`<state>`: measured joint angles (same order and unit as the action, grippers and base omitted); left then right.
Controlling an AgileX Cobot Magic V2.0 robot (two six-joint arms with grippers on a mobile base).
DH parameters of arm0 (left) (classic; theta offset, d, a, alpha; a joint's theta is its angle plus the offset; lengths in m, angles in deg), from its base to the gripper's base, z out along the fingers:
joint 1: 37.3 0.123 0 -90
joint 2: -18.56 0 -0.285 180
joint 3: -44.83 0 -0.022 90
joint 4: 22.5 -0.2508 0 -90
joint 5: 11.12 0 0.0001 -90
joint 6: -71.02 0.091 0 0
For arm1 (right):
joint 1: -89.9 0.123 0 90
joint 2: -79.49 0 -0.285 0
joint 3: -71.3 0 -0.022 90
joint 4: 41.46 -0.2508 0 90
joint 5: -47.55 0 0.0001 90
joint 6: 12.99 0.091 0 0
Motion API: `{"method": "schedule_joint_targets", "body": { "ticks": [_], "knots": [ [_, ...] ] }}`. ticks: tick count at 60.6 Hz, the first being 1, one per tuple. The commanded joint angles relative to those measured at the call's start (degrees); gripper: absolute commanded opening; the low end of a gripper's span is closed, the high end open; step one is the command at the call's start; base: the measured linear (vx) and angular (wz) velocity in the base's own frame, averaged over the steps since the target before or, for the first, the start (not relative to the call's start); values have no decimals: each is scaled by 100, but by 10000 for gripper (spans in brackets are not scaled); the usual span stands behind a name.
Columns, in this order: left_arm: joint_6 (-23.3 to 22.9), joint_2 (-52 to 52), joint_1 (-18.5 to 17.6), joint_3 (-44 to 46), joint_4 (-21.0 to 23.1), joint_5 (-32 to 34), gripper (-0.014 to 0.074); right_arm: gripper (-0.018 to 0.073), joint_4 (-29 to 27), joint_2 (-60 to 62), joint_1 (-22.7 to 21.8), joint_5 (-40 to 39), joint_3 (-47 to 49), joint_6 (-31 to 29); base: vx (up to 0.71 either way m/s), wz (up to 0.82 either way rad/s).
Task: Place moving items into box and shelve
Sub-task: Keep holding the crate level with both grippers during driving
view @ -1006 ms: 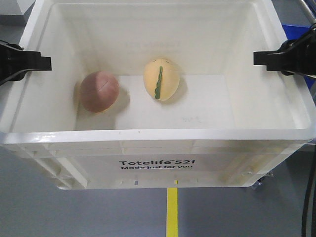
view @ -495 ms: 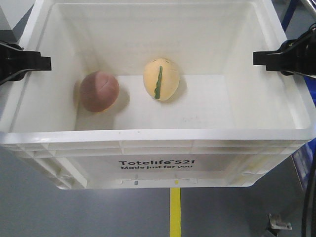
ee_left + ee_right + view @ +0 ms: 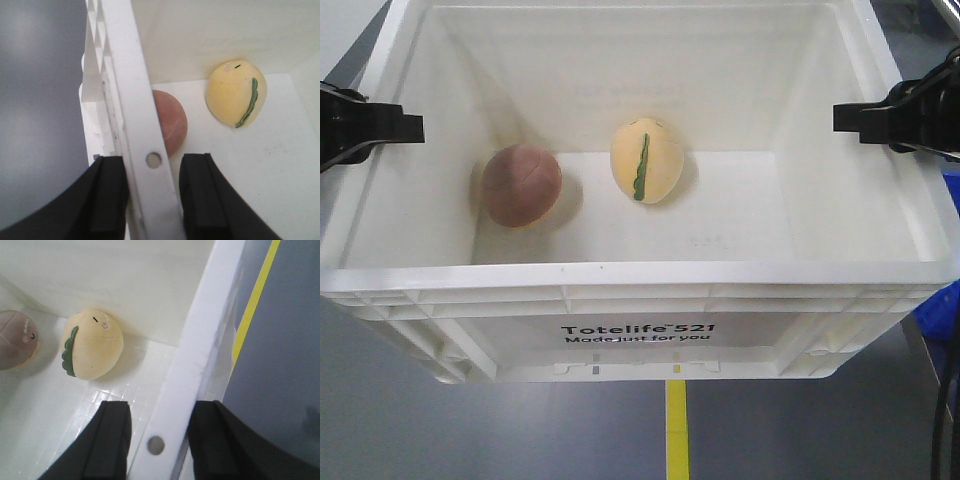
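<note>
A white "Totelife 521" box (image 3: 640, 275) hangs above the floor between my two grippers. Inside it lie a brown round plush (image 3: 521, 185) at the left and a yellow egg-shaped plush with a green stripe (image 3: 645, 162) near the middle. My left gripper (image 3: 380, 125) is shut on the box's left rim (image 3: 125, 90), one finger on each side of the rim (image 3: 152, 167). My right gripper (image 3: 880, 117) is shut on the right rim (image 3: 205, 335) in the same way (image 3: 160, 412). Both plushes show in the wrist views: brown (image 3: 172, 125) (image 3: 17, 337), yellow (image 3: 235, 95) (image 3: 92, 347).
Grey floor lies below the box, with a yellow line (image 3: 677, 430) running under its front. A blue object (image 3: 940, 310) shows at the right edge. The yellow line also shows in the right wrist view (image 3: 255, 300).
The box, the plushes and both grippers keep their places in view. The floor behind has shifted: a metal piece at lower right slid out of view and blue still shows at the right.
</note>
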<state>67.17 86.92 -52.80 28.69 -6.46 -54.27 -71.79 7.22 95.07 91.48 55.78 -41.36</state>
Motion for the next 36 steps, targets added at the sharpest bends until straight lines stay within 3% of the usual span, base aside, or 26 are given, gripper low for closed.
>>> {"method": "schedule_joint_targets", "body": {
  "ticks": [1, 36],
  "knots": [
    [93, -178, -53, 284, 532, 831, -6, -6, -572, 201, 64, -406, 235, -295, 56, -3],
    [93, -178, -53, 284, 532, 831, -6, -6, -572, 201, 64, -401, 235, -295, 57, -3]
  ]
}}
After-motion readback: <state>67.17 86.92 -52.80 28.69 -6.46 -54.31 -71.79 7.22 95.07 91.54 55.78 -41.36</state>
